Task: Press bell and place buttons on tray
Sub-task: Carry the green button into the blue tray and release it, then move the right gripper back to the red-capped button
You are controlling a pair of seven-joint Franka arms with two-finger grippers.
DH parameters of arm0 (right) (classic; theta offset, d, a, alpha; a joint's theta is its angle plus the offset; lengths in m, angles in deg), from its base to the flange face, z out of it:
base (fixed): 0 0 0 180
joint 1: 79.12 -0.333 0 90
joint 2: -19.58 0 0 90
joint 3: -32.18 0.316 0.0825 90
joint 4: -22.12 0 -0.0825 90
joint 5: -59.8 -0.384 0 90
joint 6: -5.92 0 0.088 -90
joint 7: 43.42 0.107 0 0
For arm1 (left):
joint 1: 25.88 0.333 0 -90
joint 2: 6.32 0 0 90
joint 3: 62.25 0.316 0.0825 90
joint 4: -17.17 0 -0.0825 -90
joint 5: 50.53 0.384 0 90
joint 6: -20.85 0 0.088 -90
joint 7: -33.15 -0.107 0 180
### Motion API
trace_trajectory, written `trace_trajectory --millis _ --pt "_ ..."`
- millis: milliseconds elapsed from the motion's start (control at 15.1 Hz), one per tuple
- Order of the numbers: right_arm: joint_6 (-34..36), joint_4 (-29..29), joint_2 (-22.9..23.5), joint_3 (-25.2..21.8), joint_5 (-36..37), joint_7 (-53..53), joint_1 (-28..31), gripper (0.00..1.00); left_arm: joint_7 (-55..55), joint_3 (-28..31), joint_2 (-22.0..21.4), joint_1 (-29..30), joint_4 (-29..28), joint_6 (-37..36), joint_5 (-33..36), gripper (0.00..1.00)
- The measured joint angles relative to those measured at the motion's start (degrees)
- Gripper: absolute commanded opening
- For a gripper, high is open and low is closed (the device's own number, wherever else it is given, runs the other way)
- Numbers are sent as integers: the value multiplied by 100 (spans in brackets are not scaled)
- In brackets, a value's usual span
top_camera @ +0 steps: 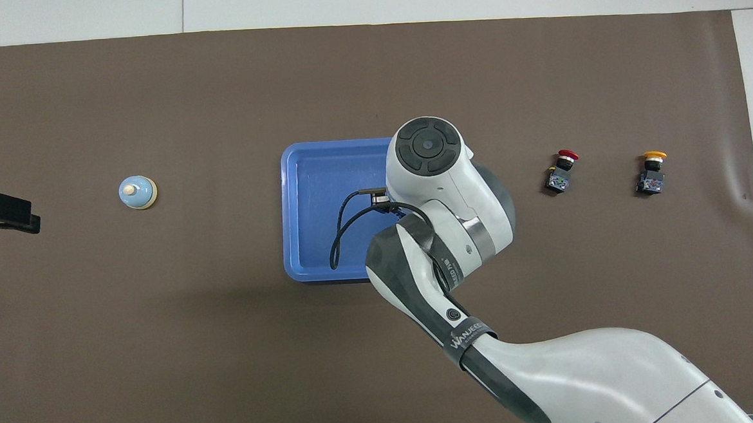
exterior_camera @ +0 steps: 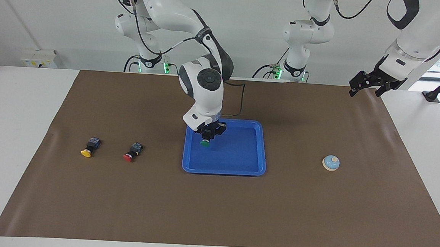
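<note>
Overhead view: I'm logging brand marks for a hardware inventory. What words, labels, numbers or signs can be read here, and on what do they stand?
"WANJEEO", as best it reads; the last letters are uncertain: white letters on the dark band around the right arm.
Red button and yellow button: coloured marks on the bodies, too small to read.
Tray, bell, brown mat: no text.

blue tray (exterior_camera: 262, 156), brown mat (exterior_camera: 215, 207), red button (exterior_camera: 132, 152), yellow button (exterior_camera: 89, 148).
</note>
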Motion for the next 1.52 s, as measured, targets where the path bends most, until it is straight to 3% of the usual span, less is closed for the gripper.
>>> trace_trajectory --millis 331,397,463,728,926,1257,1522 --pt "-540 -545 11 0 -2 -95 7 0 0 0 0 0 0 0 0 100" --pt "-546 -580 11 2 -3 -95 -8 73 0 0 0 0 0 0 0 100" --pt "-546 -593 10 4 -4 -95 -43 100 0 0 0 0 0 0 0 100" --pt "-531 -577 -27 7 -22 136 -160 100 0 0 0 0 0 0 0 100" --pt "-28 -313 -212 -62 -22 319 -40 100 0 0 0 0 0 0 0 100" --pt "835 19 -861 -111 41 51 952 100 0 0 0 0 0 0 0 100" --pt "896 -40 -933 -135 241 -542 1793 100 0 0 0 0 0 0 0 100"
